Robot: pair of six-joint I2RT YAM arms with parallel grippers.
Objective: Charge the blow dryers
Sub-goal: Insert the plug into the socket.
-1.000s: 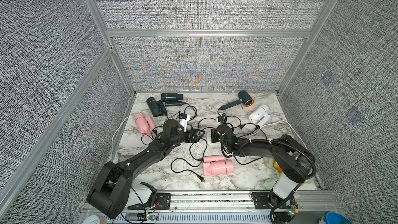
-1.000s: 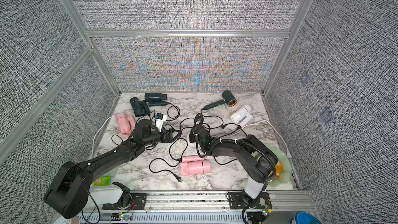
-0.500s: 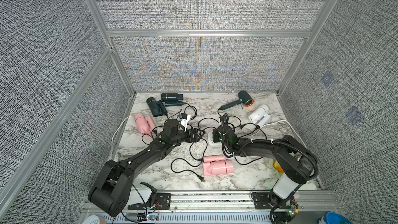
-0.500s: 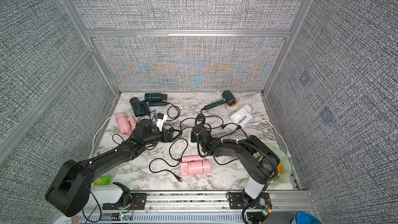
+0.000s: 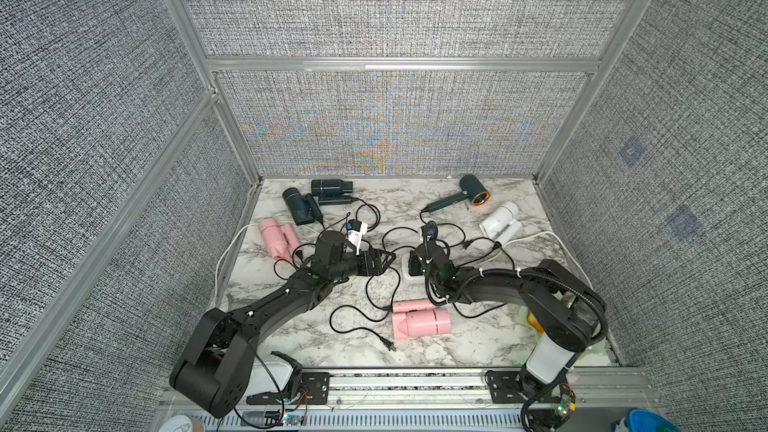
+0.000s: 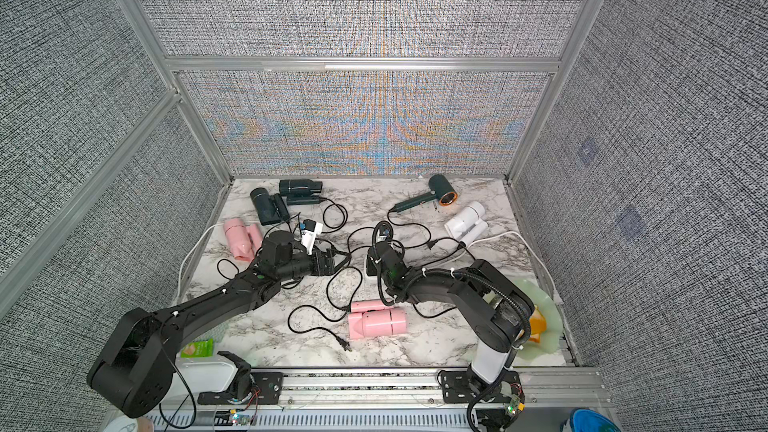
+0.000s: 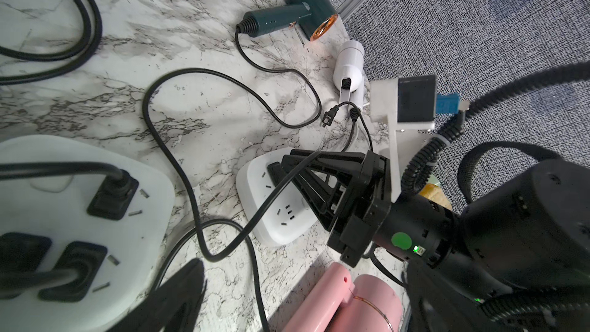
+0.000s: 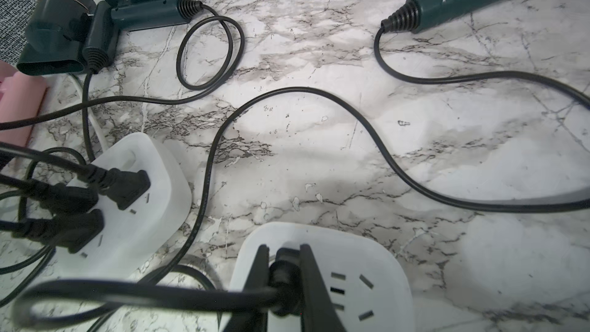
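Observation:
Six blow dryers lie on the marble top: two dark ones (image 5: 330, 189) (image 5: 297, 205) at the back left, a copper-ringed one (image 5: 473, 195), a white one (image 5: 500, 220), a pink one (image 5: 276, 236) at the left and a pink one (image 5: 419, 320) in front. My right gripper (image 8: 284, 279) is shut on a black plug (image 8: 282, 266) that stands on a white socket block (image 8: 360, 250) mid-table. My left gripper (image 5: 384, 261) is open and empty over a second socket block (image 8: 153, 167), which holds three plugs. Both left fingers show in the left wrist view.
Black cords loop across the middle. One loose plug (image 5: 465, 245) lies near the white dryer and another (image 5: 388, 343) in front. A pale green plate (image 6: 536, 313) sits behind the right arm's base, a green packet (image 6: 197, 347) at the front left. Walls close three sides.
My right gripper has shifted slightly over the socket block with the plug still in it. The left arm has hardly moved.

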